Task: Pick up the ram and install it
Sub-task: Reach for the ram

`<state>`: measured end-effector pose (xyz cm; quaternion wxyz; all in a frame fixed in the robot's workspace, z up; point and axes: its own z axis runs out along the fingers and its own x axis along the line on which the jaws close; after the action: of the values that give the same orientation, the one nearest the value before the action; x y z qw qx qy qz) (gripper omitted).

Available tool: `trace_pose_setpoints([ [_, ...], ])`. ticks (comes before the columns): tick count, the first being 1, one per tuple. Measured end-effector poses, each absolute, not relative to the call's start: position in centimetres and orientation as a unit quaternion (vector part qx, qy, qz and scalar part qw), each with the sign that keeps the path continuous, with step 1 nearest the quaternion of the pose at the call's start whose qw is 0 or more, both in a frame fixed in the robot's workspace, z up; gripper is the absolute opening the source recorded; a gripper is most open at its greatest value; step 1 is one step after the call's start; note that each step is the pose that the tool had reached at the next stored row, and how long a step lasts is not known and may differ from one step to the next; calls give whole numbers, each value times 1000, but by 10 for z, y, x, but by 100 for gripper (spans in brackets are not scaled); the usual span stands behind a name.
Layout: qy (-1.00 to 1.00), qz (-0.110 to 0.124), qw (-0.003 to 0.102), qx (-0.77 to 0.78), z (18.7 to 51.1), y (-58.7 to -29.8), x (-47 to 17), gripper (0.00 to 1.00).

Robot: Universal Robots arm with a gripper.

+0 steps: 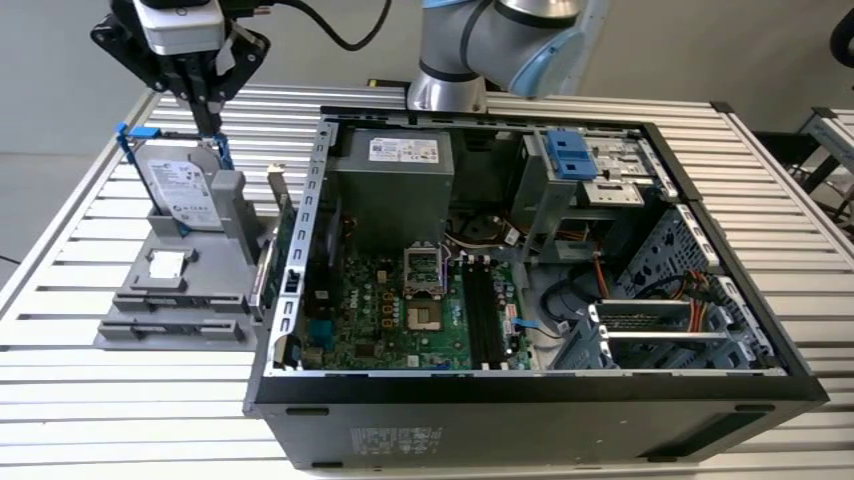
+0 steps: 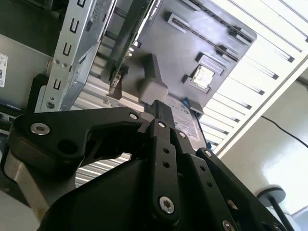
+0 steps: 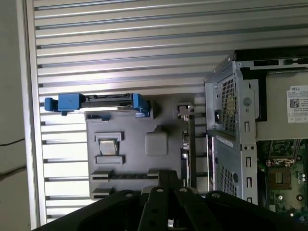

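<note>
The ram (image 1: 271, 238) stands on edge in the long low slots at the grey holder's near end. In the first wrist view the ram (image 3: 191, 144) shows as a thin strip, and in the second wrist view the ram (image 2: 129, 44) is a dark strip. My gripper (image 1: 207, 112) hangs shut above the holder's far end, over the hard drive (image 1: 184, 190), holding nothing. It is behind the ram in the exterior view and higher. The black memory slots (image 1: 483, 320) on the green motherboard (image 1: 387, 310) lie bare.
The open computer case (image 1: 534, 385) fills the exterior view's right, with its power supply (image 1: 400, 170), drive cage (image 1: 594, 170) and cables. The hard drive sits in a blue bracket (image 3: 96, 102). A small chip (image 3: 107, 147) rests in the holder. The slatted metal table (image 1: 120, 400) runs all around.
</note>
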<state>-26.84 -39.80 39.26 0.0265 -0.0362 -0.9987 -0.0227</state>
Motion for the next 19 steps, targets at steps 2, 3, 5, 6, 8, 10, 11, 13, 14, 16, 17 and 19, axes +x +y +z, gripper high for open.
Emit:
trace_pose_setpoints([
  [2,-999,-23,26,-36,393,-398,-273,0],
  [3,-999,-23,26,-36,393,-398,-276,0],
  [5,-999,-23,26,-36,393,-398,-281,0],
  [6,-999,-23,26,-36,393,-398,-283,0],
  [8,-999,-23,26,-36,393,-398,-287,0],
  [10,-999,-23,26,-36,393,-398,-290,0],
  [11,-999,-23,26,-36,393,-398,-292,0],
  [13,-999,-23,26,-36,393,-398,-295,0],
  [14,-999,-23,26,-36,393,-398,-297,0],
  [16,-999,-23,26,-36,393,-397,-299,0],
  [17,-999,-23,26,-35,393,-397,-300,0],
  [19,-999,-23,26,-35,393,-397,-303,0],
])
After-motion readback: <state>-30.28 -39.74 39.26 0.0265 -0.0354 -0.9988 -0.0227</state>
